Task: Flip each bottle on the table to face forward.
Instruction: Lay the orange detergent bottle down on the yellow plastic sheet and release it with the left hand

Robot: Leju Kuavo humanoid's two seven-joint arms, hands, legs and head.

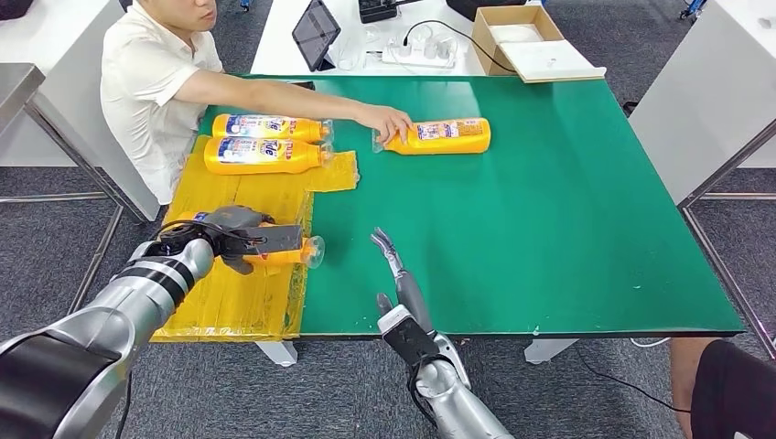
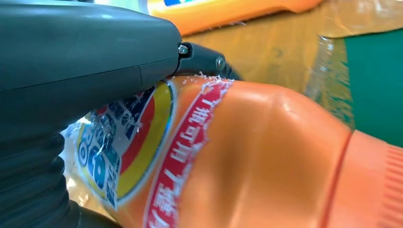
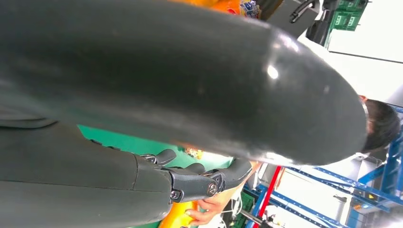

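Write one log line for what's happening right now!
left hand: holds bottle on yellow sheet | right hand: open, empty, over green mat | person's hand: on far bottle

Bright even indoor light, soft short shadows on the green table [image 1: 567,229], wrist views blurred close up, glare spot on the right hand [image 3: 271,71]

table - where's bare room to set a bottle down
The green table is bare right of the right hand and below the person's bottle. The yellow sheet side is crowded: two bottles and the left hand gripping another.
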